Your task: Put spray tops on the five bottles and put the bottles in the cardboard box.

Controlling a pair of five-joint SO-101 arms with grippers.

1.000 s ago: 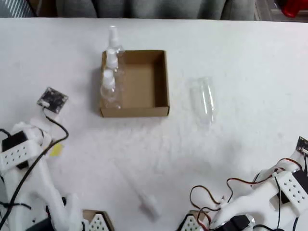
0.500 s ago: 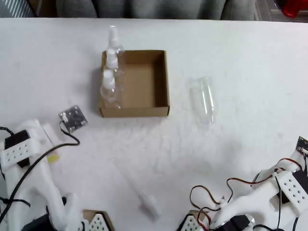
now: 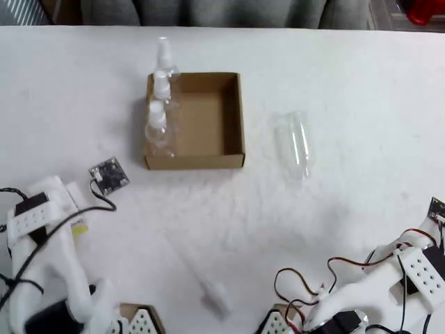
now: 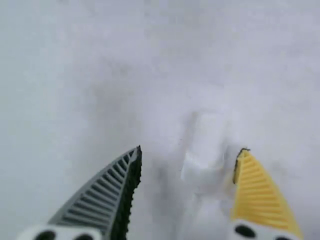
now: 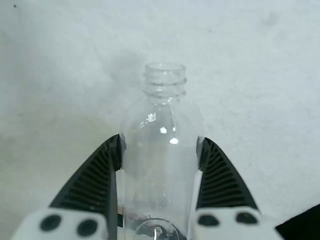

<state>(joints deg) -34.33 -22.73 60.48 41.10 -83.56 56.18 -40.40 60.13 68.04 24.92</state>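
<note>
So the left gripper [image 4: 190, 150] is spread wide and sits low over the table, with a white top [image 4: 202, 160] between its fingers. It's blurry, but I'm fairly sure it's a spray top. It sits closer to the yellow finger [image 4: 255, 190] than the grey one [image 4: 122, 192], and I can't tell if it touches either. Its long side runs roughly the way the fingers point, so I'd guess a plain squeeze would catch it across the narrow way.

The right gripper [image 5: 160, 139] is clamped on a clear bottle [image 5: 164, 115], with both jaws pressed against the body. The threaded neck is bare and points away from the gripper, so it's open for a top. That's the relation that matters here: the left has the top right under it, the right has the neck on offer, and the two arms sit well apart at the near corners of the table.

From above, the box [image 3: 233, 118] sits mid-table with three capped bottles [image 3: 156, 122] lined up along its left wall. I can't say for sure the far one is inside. A second bottle [image 3: 295, 146] lies on its side to the right of the box, uncapped by the look of it. A loose top [image 3: 212, 296] lies near the front edge between the arms.
</note>
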